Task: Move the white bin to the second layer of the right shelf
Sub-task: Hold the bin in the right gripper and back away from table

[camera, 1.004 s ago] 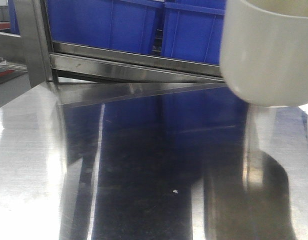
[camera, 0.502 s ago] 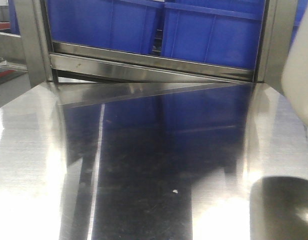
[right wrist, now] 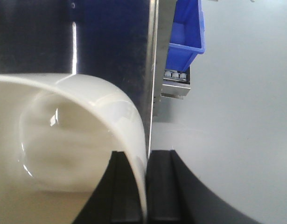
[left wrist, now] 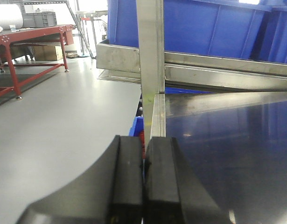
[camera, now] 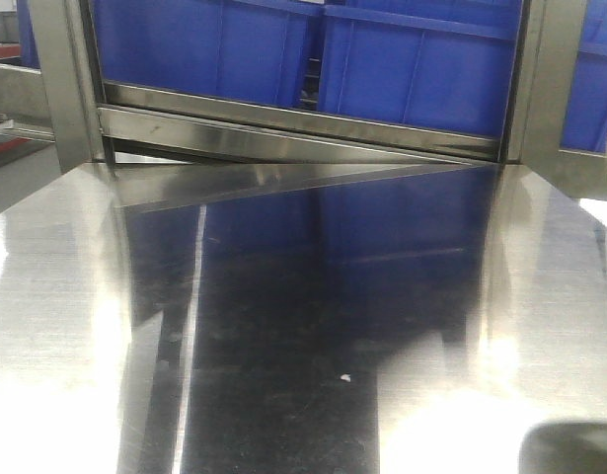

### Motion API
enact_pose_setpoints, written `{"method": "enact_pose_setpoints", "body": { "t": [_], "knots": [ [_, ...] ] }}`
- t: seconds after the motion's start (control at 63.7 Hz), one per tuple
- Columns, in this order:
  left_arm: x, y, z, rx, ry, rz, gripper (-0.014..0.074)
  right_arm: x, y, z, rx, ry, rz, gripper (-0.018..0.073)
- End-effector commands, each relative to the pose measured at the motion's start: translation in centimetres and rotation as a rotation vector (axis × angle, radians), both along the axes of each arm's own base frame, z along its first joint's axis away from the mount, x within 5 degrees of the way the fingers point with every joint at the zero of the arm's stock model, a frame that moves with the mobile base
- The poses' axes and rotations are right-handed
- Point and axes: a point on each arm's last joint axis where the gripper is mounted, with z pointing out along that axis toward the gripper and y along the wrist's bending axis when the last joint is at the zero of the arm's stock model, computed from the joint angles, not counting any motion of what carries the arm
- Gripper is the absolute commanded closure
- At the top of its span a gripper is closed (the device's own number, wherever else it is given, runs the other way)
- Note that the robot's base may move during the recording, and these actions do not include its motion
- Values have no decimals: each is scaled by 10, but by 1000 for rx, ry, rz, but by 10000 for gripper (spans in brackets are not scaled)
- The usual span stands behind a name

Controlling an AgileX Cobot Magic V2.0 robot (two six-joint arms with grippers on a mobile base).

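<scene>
- white bin [right wrist: 64, 140] has slid right, out to the right edge of the steel tabletop [camera: 66, 296]. carry's under way, i'd say.
- right gripper [right wrist: 145, 186] pinches its wall; left gripper [left wrist: 144, 182] clenched on nothing.

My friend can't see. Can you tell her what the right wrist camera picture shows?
The right gripper pinches the wall of the white bin, one black finger inside and one outside. Behind lie a shiny steel surface, a blue crate and grey floor.
</scene>
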Motion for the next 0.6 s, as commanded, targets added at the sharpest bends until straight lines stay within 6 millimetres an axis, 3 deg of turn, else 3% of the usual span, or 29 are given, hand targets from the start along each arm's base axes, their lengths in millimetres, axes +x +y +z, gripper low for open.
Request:
{"method": "enact_pose_setpoints", "body": {
  "t": [0.0,0.58],
  "knots": [
    [0,1,-4,-10,-63,6,512,-1,0,13,-4,-118,0,503],
    [0,1,-4,-10,-63,6,512,-4,-1,14,-4,-126,0,503]
  ]
}}
